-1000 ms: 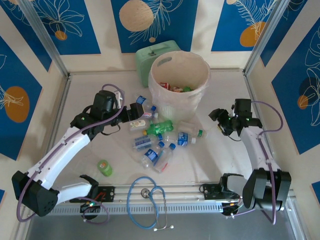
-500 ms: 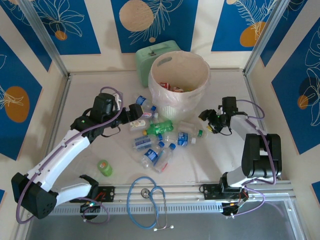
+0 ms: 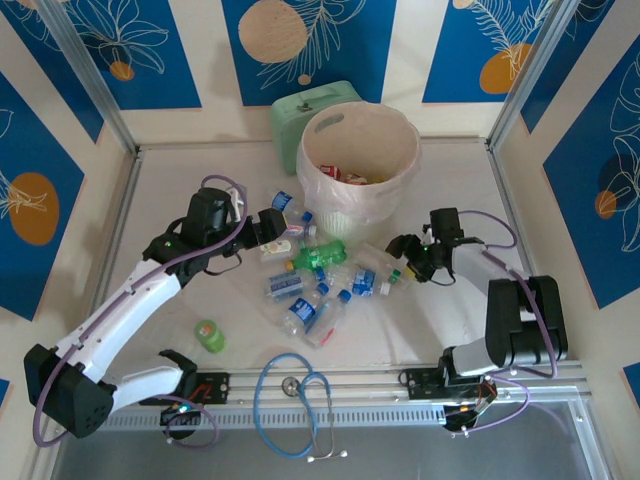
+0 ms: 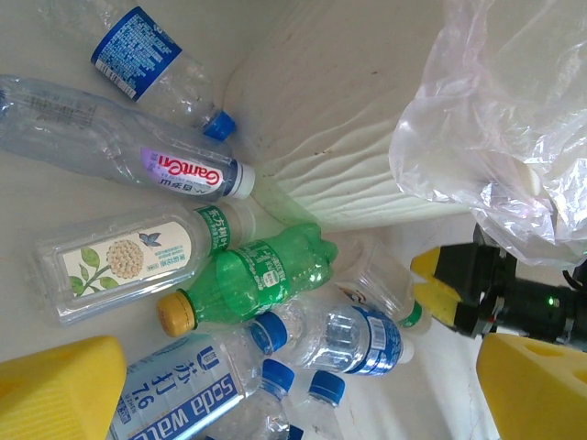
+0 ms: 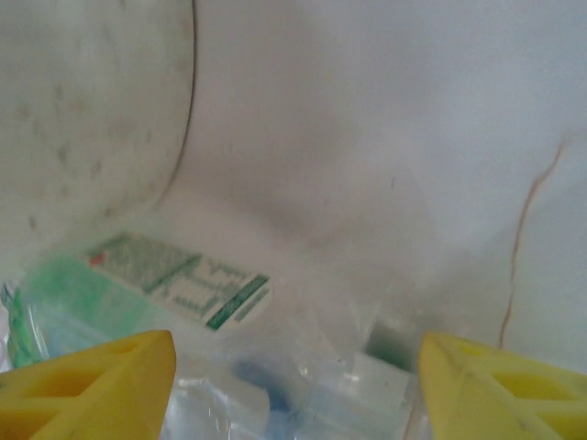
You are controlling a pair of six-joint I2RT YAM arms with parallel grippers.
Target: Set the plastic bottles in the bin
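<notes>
Several plastic bottles [image 3: 318,280] lie heaped on the table in front of the bin [image 3: 405,150], whose bag holds some bottles. One small green bottle [image 3: 209,335] lies apart at the left. My left gripper [image 3: 276,222] hangs open over the heap's left end; its view shows a green bottle [image 4: 252,280] and blue-capped ones beneath the open gripper [image 4: 293,403]. My right gripper [image 3: 402,254] is open at the heap's right end. A clear bottle with a green cap [image 5: 385,362] lies blurred between its yellow fingers [image 5: 92,385].
A mint-green box [image 3: 300,105] stands behind the bin. A blue stethoscope [image 3: 295,395] lies at the near edge by the rail. The bin's ribbed wall [image 4: 348,174] and loose bag [image 4: 495,119] stand close to the heap.
My right arm has swung left and down from the right side to the clear green-capped bottle at the heap's edge. The left arm has barely shifted.
</notes>
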